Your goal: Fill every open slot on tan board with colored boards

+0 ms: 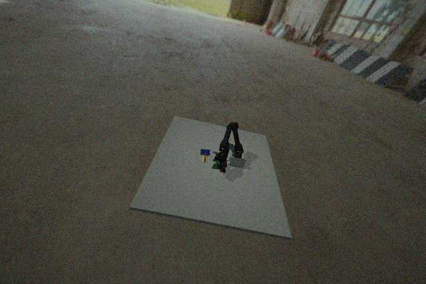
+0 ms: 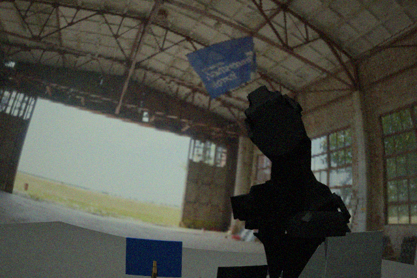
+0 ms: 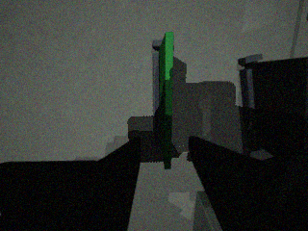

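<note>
Though apart, two jaws near one green board (image 1: 215, 165) (image 3: 166, 72).

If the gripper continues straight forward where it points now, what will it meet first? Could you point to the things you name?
Probably the green board (image 1: 215, 166) (image 3: 166, 72), ahead between the open gripper's (image 3: 165, 141) fingertips, though depth is unclear.

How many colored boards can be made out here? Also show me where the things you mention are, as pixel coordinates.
2. A blue board (image 1: 205, 151) (image 2: 154, 256) stands crosswise on the tan board (image 1: 204, 158) (image 2: 154, 269); a green board (image 1: 215, 166) (image 3: 166, 72) is upright near the claw (image 3: 165, 144). The dark arm could hide others.
</note>
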`<state>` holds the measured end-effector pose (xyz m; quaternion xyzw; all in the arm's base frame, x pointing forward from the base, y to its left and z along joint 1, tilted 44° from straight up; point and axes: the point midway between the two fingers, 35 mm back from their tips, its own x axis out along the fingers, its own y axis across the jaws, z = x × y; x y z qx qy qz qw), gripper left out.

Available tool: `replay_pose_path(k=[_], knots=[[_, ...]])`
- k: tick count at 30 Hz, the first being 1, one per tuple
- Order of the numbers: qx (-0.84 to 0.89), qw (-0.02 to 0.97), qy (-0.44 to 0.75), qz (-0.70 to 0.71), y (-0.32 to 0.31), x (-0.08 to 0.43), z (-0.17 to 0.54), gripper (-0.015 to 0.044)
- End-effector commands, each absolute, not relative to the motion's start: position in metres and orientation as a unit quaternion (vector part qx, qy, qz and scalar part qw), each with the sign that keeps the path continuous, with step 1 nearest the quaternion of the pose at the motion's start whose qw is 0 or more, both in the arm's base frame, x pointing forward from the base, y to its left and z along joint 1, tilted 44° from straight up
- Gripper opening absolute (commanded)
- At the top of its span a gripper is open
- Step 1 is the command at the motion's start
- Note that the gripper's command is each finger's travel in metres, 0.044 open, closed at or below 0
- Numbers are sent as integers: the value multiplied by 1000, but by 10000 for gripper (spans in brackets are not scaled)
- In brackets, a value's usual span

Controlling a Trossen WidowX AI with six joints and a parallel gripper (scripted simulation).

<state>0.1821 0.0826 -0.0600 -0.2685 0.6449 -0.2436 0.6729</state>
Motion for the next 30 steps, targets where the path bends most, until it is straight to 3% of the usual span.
replay_pose_path(k=[1,25,30], knots=[[-273,669,646,-245,75,180,-65,186],[-274,669,645,-246,50,182,-91,186],[-274,669,645,-246,50,182,-91,55]])
